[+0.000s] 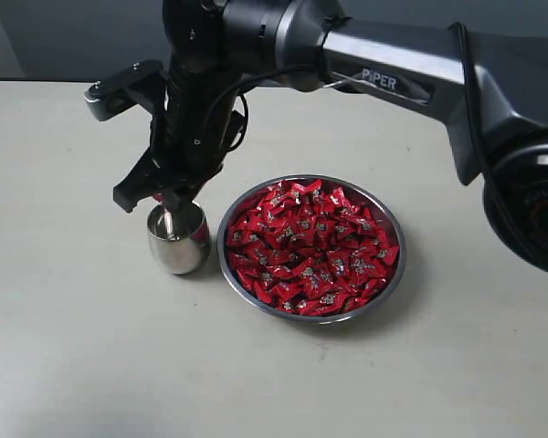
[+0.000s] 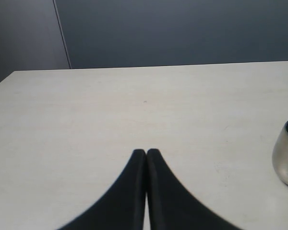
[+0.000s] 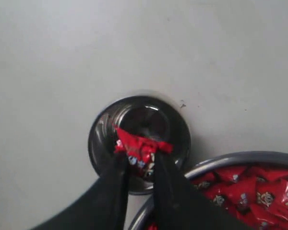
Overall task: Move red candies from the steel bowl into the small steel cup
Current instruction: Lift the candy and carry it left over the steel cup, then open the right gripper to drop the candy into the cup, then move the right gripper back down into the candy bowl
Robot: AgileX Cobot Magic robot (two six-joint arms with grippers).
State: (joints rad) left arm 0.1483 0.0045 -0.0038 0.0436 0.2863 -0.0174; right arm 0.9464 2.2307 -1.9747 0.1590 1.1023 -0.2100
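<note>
Red candy [image 3: 141,147] sits clamped in the right end effector [image 3: 140,160] just over the mouth of the small steel cup [image 3: 102,132], beside the steel bowl [image 3: 230,158] (heaped full). Its long axis lies crosswise to the fingers, with the twisted ends poking out. This looks like the delivery step: next, part the fingers. The left end effector [image 2: 146,154] is closed and empty.

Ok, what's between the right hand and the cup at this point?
One red candy, pinched in the right hand, hangs just above the cup; the right wrist view shows it.
</note>
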